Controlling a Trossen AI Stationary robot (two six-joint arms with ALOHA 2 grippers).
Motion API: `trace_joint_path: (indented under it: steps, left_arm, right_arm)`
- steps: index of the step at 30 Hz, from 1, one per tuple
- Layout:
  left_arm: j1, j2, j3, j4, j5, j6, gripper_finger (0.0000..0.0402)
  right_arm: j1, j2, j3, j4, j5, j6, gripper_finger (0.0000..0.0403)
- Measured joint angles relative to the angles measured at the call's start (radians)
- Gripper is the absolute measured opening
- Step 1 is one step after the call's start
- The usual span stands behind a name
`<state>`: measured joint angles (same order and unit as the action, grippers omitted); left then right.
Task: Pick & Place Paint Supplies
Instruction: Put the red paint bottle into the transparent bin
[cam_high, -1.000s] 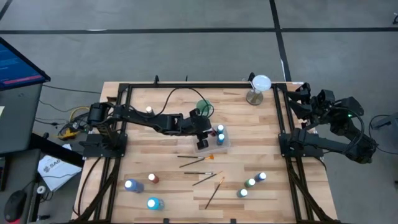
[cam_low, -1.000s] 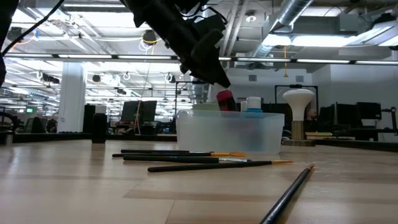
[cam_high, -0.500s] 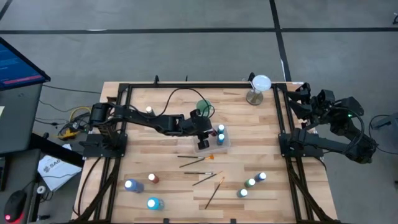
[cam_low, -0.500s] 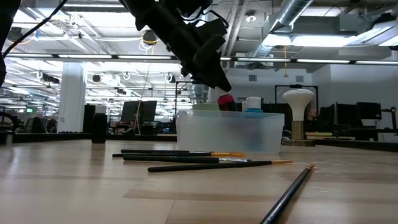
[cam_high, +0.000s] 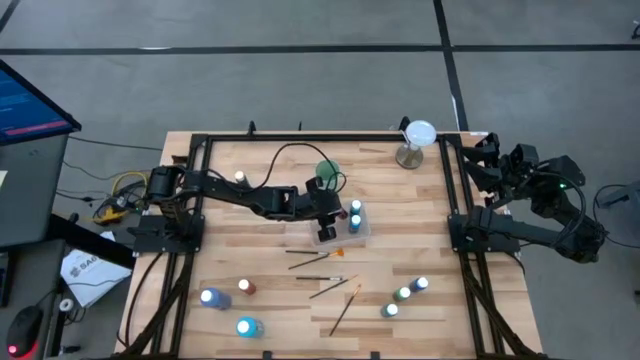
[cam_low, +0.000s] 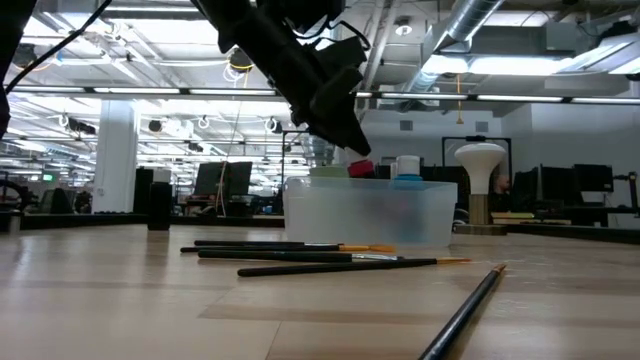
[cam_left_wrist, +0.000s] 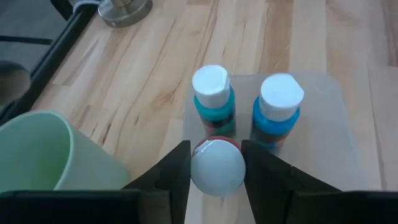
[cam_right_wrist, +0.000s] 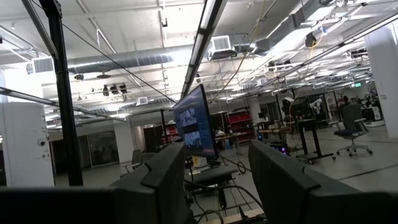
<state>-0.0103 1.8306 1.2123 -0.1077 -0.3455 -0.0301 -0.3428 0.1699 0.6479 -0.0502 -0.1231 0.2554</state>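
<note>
Red paint bottle (cam_left_wrist: 216, 165) clamped in left fingers (cam_left_wrist: 176, 167) over tray (cam_left_wrist: 339, 134) (two bottles inside); right fingers apart.

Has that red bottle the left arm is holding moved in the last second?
Yes. In the low view, the small red white-capped paint bottle in the left gripper has sunk lower, now nearly hidden behind the rim of the clear plastic tray.

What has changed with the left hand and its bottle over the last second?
The left hand, shut on the red bottle, has lowered it into the clear tray beside the two blue bottles; only its top now shows above the rim. No release yet. The brushes, the loose bottles and the right hand, parked off the table, are unchanged.
</note>
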Motion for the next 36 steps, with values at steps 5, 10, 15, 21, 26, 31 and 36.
trace_joint_path:
  steps: [5, 10, 15, 21, 26, 31, 36]
  left_arm:
    - [0.001, 0.02, -0.001, -0.008, 0.002, 0.0, 0.0121]
    - [0.004, 0.018, 0.0, -0.001, 0.0, 0.005, 0.0124]
    - [0.005, 0.018, 0.0, 0.001, 0.004, 0.02, 0.0125]
    - [0.005, 0.018, 0.0, 0.002, 0.004, 0.026, 0.0126]
    - [0.01, 0.018, 0.0, 0.009, 0.005, 0.026, 0.0126]
    - [0.011, 0.018, 0.0, 0.027, 0.005, 0.026, 0.0133]
    - [0.017, 0.018, 0.0, 0.036, 0.005, 0.026, 0.0155]
  right_arm:
    - [0.0, 0.0, 0.0, 0.0, 0.0, 0.0, 0.0172]
    - [0.0, 0.0, 0.0, 0.0, 0.0, 0.0, 0.0172]
    - [0.0, 0.0, 0.0, 0.0, 0.0, 0.0, 0.0172]
    - [0.0, 0.0, 0.0, 0.0, 0.0, 0.0, 0.0172]
    - [0.0, 0.0, 0.0, 0.0, 0.0, 0.0, 0.0172]
    - [0.0, 0.0, 0.0, 0.0, 0.0, 0.0, 0.0173]
    - [0.0, 0.0, 0.0, 0.0, 0.0, 0.0, 0.0172]
